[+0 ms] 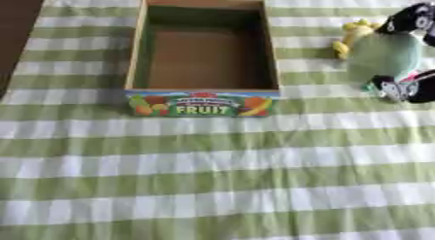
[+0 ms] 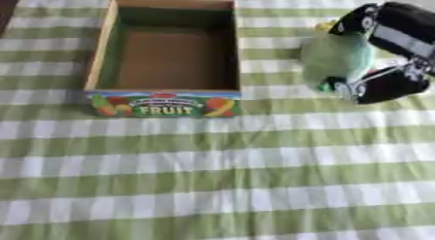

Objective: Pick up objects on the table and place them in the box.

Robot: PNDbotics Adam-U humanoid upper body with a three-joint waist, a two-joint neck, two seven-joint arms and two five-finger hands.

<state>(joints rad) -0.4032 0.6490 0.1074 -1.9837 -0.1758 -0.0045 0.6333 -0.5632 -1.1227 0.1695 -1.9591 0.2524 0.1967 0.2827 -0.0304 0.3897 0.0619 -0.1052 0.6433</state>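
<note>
Box [image 1: 202,104] of bare wood, open-topped and holding nothing, standing on the worktop toward the far side, left of centre. Painted front panel facing the viewer, showing coloured fruit and the word FRUIT.

Worktop [image 1: 212,176] covered by a cloth of pale green and white stripes running side to side, slightly wrinkled, filling the whole near half of the view.

Right hand [image 2: 387,54], black with silver parts, entering from the upper right edge, to the right of the box and apart from it. Palm turned toward the box, fingers [image 2: 357,18] curled over the far side of a round pale green object [image 2: 337,58], thumb [image 2: 374,88] curled under its near side, so clamped on it from both sides. The green object hangs above the cloth.

Small yellow thing [image 1: 350,37], lumpy in shape, just beyond the green object on its far left side, lying on the cloth below it, not touching it; partly hidden by the hand in the right eye view. Unclear what it is.
</note>
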